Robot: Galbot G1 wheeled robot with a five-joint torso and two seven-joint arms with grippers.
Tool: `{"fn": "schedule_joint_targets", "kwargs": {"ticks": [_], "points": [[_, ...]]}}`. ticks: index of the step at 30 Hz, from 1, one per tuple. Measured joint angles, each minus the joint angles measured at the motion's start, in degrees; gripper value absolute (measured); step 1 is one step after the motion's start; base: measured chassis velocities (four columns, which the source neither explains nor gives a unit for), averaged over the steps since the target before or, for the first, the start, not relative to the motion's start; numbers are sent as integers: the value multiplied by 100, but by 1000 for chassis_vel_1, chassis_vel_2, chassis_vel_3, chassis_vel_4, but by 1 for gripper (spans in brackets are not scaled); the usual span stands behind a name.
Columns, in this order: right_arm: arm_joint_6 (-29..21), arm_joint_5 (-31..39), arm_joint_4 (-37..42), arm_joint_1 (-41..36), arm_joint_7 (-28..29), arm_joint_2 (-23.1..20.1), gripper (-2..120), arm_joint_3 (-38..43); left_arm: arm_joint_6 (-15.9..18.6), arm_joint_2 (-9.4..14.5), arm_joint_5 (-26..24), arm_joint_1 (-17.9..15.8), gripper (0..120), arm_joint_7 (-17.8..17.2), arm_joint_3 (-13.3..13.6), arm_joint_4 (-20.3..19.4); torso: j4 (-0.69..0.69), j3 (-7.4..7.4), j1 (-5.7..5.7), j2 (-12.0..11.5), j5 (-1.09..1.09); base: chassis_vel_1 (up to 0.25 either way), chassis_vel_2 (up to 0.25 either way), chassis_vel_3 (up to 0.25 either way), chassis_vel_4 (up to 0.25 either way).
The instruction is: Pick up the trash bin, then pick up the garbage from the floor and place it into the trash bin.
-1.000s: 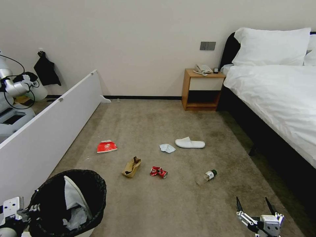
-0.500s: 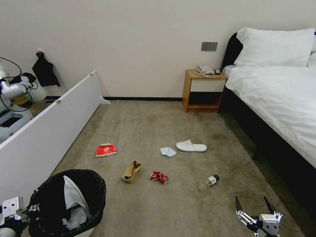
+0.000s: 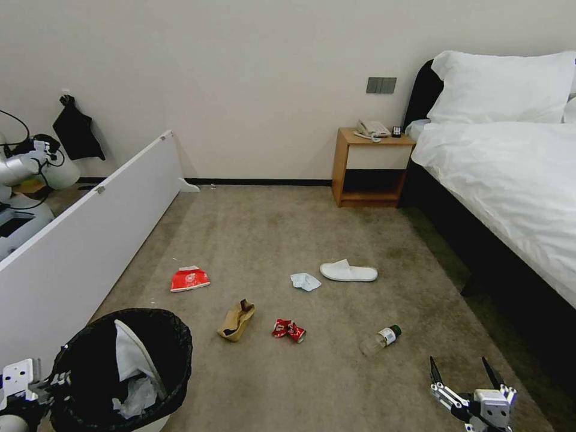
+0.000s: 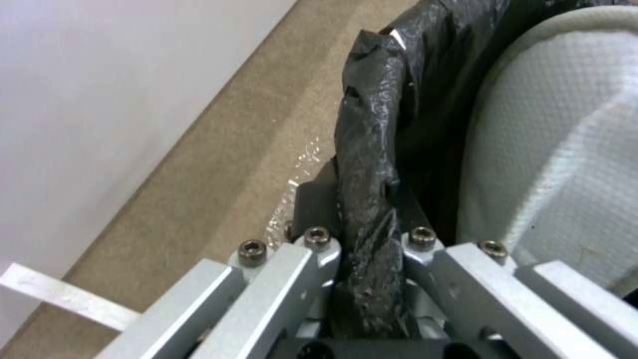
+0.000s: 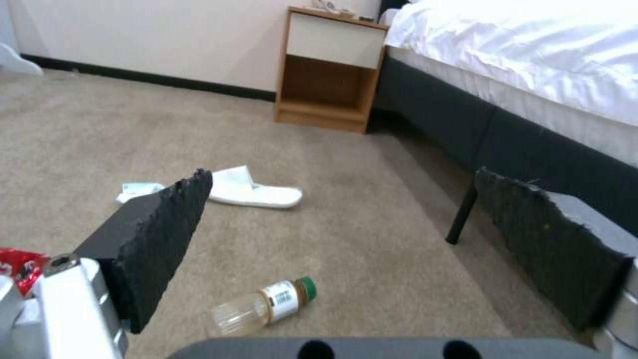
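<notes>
The trash bin [image 3: 177, 339], white with a black bag over its rim, hangs at the lower left of the head view. My left gripper [image 3: 57, 381] is shut on its rim; the left wrist view shows the gripper [image 4: 364, 204] clamping the black bag [image 4: 372, 149]. A white slipper [image 3: 133, 354] and tissue lie inside. On the floor [image 3: 288, 228] lie garbage: a red-white packet [image 3: 189, 279], brown paper bag [image 3: 236, 320], crushed red can [image 3: 288, 330], bottle [image 3: 380, 339], pale-blue tissue [image 3: 305, 281] and a white slipper [image 3: 348, 272]. My right gripper [image 3: 463, 373] hovers open short of the bottle [image 5: 262, 306].
A long white panel [image 3: 90, 234] runs along the left, with another robot [image 3: 24, 174] behind it. A wooden nightstand [image 3: 369, 168] stands against the far wall. The bed [image 3: 510, 174] and its dark frame border the right side.
The whole head view has shifted slightly, so the camera moved; the litter sits a little lower in view. Both grippers hold the same state and place.
</notes>
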Motion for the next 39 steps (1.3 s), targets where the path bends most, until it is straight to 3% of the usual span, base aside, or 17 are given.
{"fn": "schedule_joint_targets", "kwargs": {"ticks": [39], "points": [[-63,28,27,-5,-21,-36,100,-7,0,-9,-2,-13,4,-10,-9,-2,0,0,0,0,0,-56,56,53,-61]]}}
